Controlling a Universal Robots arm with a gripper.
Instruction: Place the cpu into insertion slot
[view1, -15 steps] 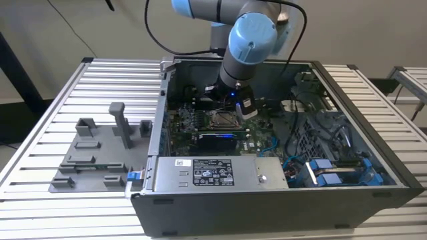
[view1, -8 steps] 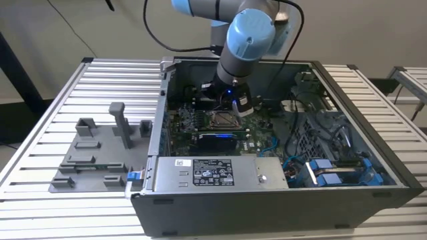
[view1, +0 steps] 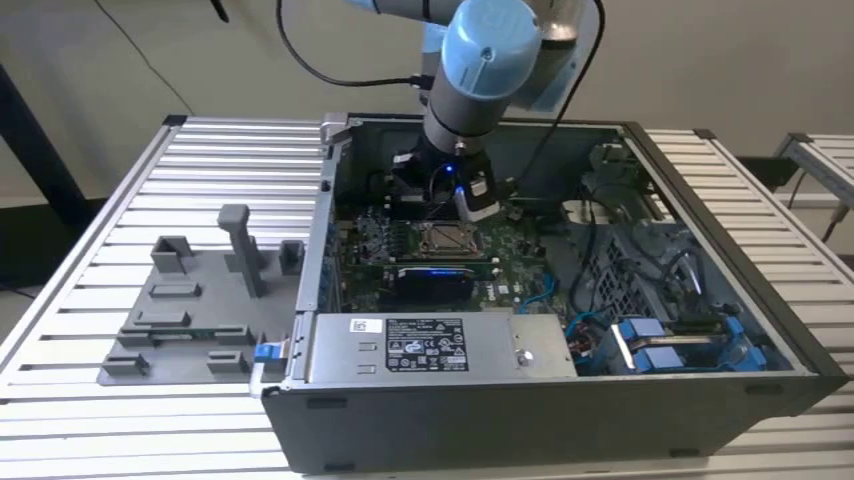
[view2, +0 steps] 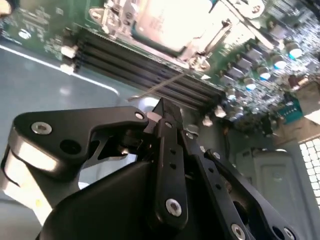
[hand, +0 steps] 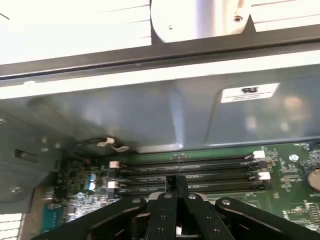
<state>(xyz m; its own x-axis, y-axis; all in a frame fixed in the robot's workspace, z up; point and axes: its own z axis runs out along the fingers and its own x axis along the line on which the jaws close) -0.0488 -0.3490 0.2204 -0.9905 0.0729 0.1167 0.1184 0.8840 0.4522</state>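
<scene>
seemingly the fingers (view2: 161, 109) are sitting pressed together, gripping nothing, since the cpu (view2: 167, 20) is lying just ahead of them inside the insertion slot (view2: 197, 52), whose wire lever (view2: 160, 86) is sticking out free, nearest their tips.

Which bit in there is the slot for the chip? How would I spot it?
Look inside the open computer case, at the green circuit board on its floor. Near the board's middle sits the insertion slot: a small square with a shiny metal frame, unlike the long black strips beside it.
</scene>
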